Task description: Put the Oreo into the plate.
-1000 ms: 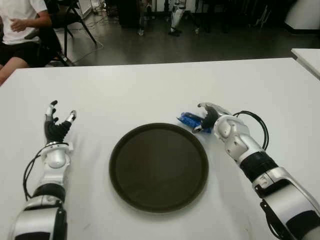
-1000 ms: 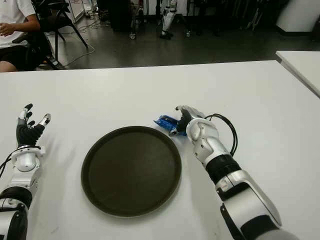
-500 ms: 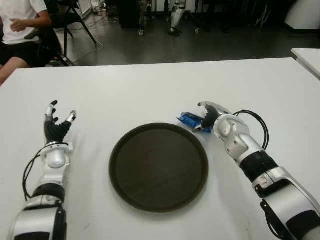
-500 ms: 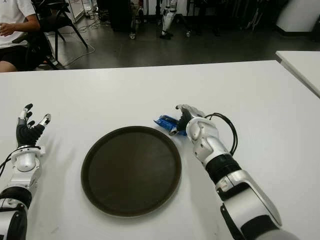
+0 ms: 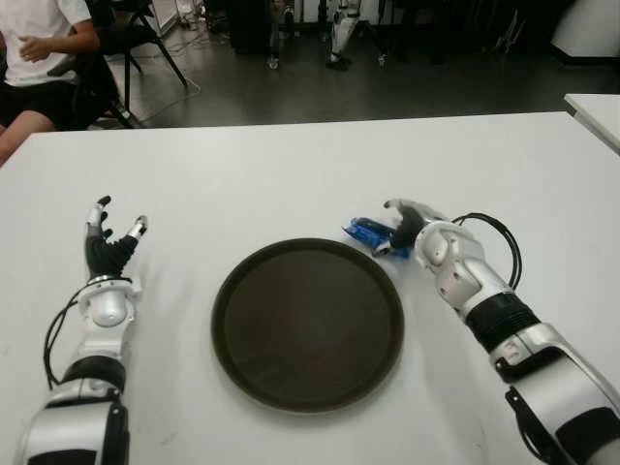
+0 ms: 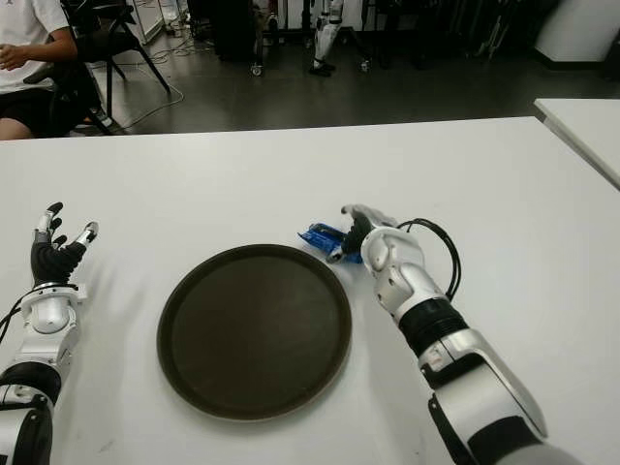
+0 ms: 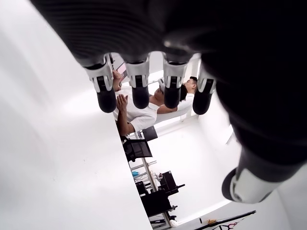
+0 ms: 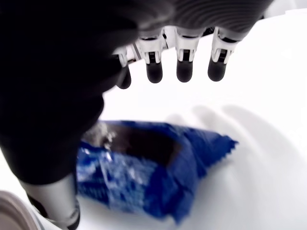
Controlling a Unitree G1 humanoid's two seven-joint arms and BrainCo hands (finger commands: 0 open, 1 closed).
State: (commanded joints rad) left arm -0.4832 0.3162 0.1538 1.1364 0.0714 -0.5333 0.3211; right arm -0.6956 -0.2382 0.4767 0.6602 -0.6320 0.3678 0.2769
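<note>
A blue Oreo packet (image 5: 366, 232) lies on the white table (image 5: 291, 165), just off the far right rim of the dark round plate (image 5: 308, 325). My right hand (image 5: 395, 229) hovers at the packet's right end. In the right wrist view its fingers (image 8: 184, 72) are extended above the packet (image 8: 144, 177) and the thumb (image 8: 53, 201) stands beside it, without closing on it. The plate holds nothing. My left hand (image 5: 111, 232) shows to the left of the plate, with its fingers (image 7: 139, 91) spread and holding nothing.
A black cable (image 5: 496, 235) loops off my right forearm. A seated person (image 5: 39, 48) and chairs are beyond the table's far left corner. A second white table (image 5: 596, 108) begins at the right edge.
The right hand has shifted a touch at the packet; the packet, the plate and the left hand are where they were.
</note>
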